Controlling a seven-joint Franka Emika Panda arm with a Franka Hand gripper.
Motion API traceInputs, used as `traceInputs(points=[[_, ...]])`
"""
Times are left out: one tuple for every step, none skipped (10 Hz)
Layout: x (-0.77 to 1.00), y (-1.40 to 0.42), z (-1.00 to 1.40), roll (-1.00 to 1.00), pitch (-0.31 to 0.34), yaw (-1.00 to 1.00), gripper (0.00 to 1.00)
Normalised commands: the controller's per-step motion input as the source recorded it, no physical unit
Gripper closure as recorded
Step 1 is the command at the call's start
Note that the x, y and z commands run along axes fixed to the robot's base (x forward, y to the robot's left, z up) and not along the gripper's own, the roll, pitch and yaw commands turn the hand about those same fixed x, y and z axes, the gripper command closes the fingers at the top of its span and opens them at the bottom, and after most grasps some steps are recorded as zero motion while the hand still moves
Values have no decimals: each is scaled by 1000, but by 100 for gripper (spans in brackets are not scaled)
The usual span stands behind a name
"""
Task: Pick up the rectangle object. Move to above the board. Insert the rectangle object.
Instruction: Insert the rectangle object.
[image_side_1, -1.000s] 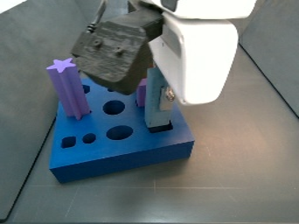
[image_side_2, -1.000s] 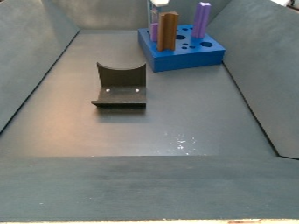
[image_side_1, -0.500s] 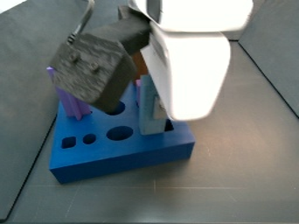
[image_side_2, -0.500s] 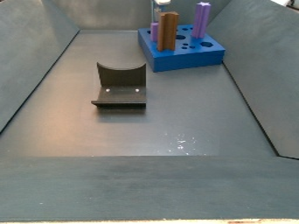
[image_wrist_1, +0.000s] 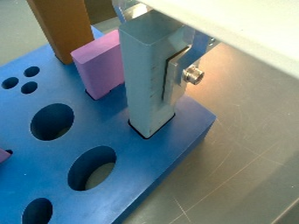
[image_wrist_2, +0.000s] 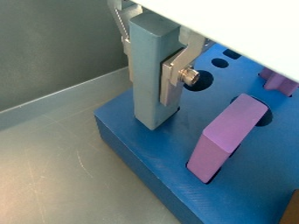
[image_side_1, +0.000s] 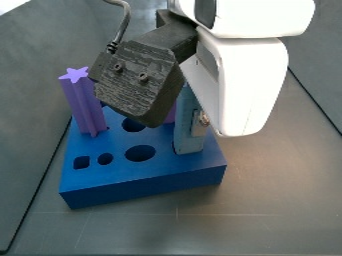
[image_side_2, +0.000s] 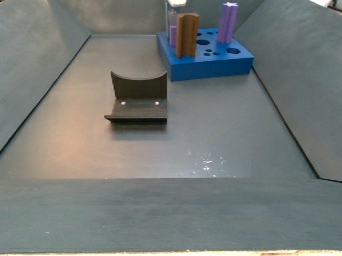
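Hand (image_wrist_1: 163, 74): clamped on the blue bar (image_wrist_1: 149, 74), upright in its slot at the blue board's (image_wrist_1: 176, 153) corner. Wrist views show the pink block (image_wrist_2: 225, 140) alongside; a side view shows the fixture (image_side_2: 136, 97), open floor around it.

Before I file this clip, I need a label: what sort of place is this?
Probably a lab test bench for peg insertion: a grey walled floor, a blue board with shaped holes, a dark fixture, and the gripper holding a pale blue bar in a corner hole.
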Motion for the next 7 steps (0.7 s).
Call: traceInputs(points=[[-103,-100,-283,363,-169,-54,100],[0,-157,-580,577,-377,-286,100],[77,-231,-526,557,-437,-374,100],[243,-229,-474,551,-474,-457,100],[326,-134,-477,466,-511,-443,100],[349,0,-489,326,-557,-377,100],[314,0,-506,320,-537,-329,100]])
